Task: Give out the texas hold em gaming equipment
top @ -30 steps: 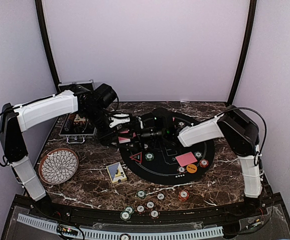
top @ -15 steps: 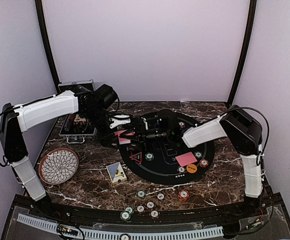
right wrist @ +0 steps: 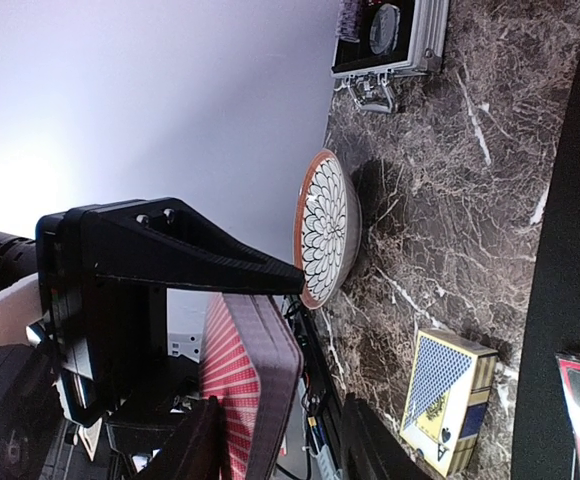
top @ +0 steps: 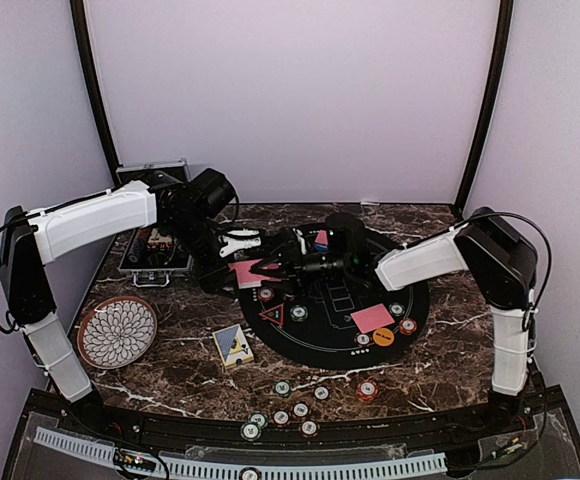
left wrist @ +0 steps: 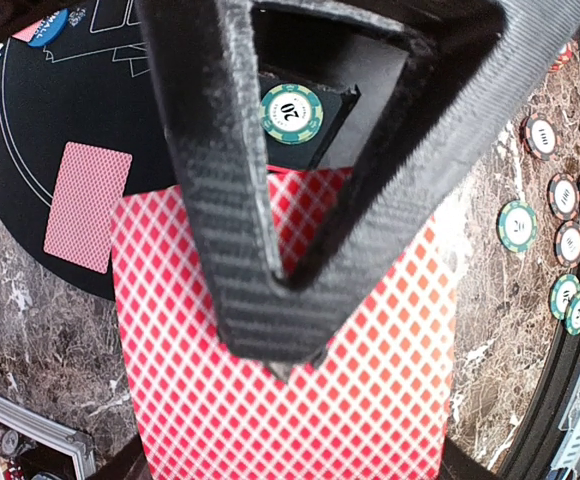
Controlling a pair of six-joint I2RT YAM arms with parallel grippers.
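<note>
On the marble table (top: 450, 360) a round black mat (top: 320, 345) lies at centre. Both arms reach over its far-left part and meet there. The left gripper (left wrist: 275, 340) has its jaws clamped on a stack (left wrist: 290, 410) of red-backed cards, held above the mat's left edge. The right gripper (right wrist: 265, 345) has its jaws partly apart, one on either side of the same stack's free end. Whether they press on it cannot be told.

The silver case (top: 155, 168) stands open at the far-left corner. The plate (top: 117, 332) sits near left, well apart from the mat. The card box (top: 233, 345) lies between plate and mat, just off the mat's near-left edge.

- One card (top: 372, 318) lies face down on the mat's right half.
- The red triangle (top: 272, 316) lies on the mat's left half, with a green chip (top: 298, 313) just to its right.
- The orange disc (top: 383, 337) lies at the mat's near-right rim, between two chips.
- The blue disc (left wrist: 54, 26) lies on the mat's far part.
- Loose chips (top: 282, 388), red, green and white, lie clustered on the marble by the table's near edge.
</note>
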